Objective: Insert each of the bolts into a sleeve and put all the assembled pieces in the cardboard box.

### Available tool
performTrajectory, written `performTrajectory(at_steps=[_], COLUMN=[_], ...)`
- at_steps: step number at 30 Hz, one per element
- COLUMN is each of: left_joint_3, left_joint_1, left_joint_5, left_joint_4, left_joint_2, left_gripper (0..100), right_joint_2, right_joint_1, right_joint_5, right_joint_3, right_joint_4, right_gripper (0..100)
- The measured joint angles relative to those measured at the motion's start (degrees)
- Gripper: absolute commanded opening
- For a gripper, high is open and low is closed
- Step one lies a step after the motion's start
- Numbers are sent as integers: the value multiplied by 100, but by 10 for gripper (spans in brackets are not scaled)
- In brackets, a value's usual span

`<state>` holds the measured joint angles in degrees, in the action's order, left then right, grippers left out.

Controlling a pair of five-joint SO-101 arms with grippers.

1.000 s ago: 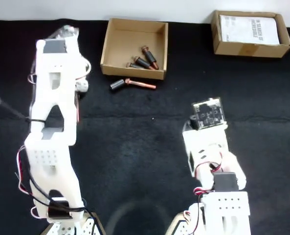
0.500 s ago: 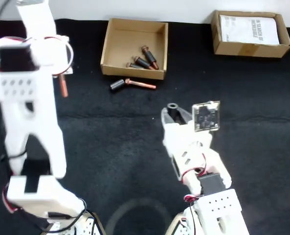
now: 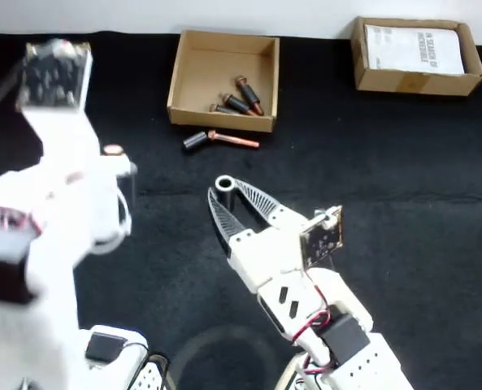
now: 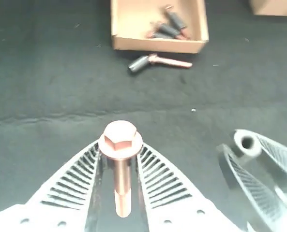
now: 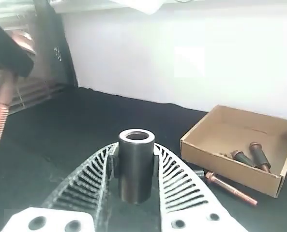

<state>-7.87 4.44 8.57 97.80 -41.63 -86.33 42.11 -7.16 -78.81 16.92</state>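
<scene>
My left gripper (image 4: 120,144) is shut on a copper bolt (image 4: 120,166), its hex head up; in the high view this bolt (image 3: 112,151) hangs above the table's left side. Just to its right, my right gripper (image 3: 224,188) is shut on a dark upright sleeve (image 5: 136,166), open end up; the two stay apart. The cardboard box (image 3: 212,69) at the back holds a few assembled pieces (image 3: 242,100). In front of the box lie a loose sleeve (image 3: 194,140) and a loose bolt (image 3: 236,140), end to end.
A second cardboard box (image 3: 415,80) with a printed sheet inside stands at the back right. Black cloth (image 3: 403,179) covers the table. A white wall rises behind the boxes.
My left arm has lifted and swung toward the camera with the bolt. My right arm has swung left with the sleeve, closing most of the distance to the bolt.
</scene>
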Motion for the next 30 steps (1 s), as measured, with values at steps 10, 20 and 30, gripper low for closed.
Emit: performTrajectory(at_steps=[10, 20, 30], left_joint_3=[2400, 4088, 4457], left_joint_1=[237, 1459, 1626], left_joint_5=[26, 35, 527], left_joint_4=[-2716, -4334, -4774], left_joint_2=[-1714, -2655, -2699], left_gripper=[9, 9, 9], right_joint_2=[-712, -1275, -1697], right_joint_1=[378, 396, 343], right_joint_5=[0, 0, 0], right_joint_3=[-862, -1204, -1407], right_joint_4=[721, 730, 730], right_gripper=[7, 7, 7])
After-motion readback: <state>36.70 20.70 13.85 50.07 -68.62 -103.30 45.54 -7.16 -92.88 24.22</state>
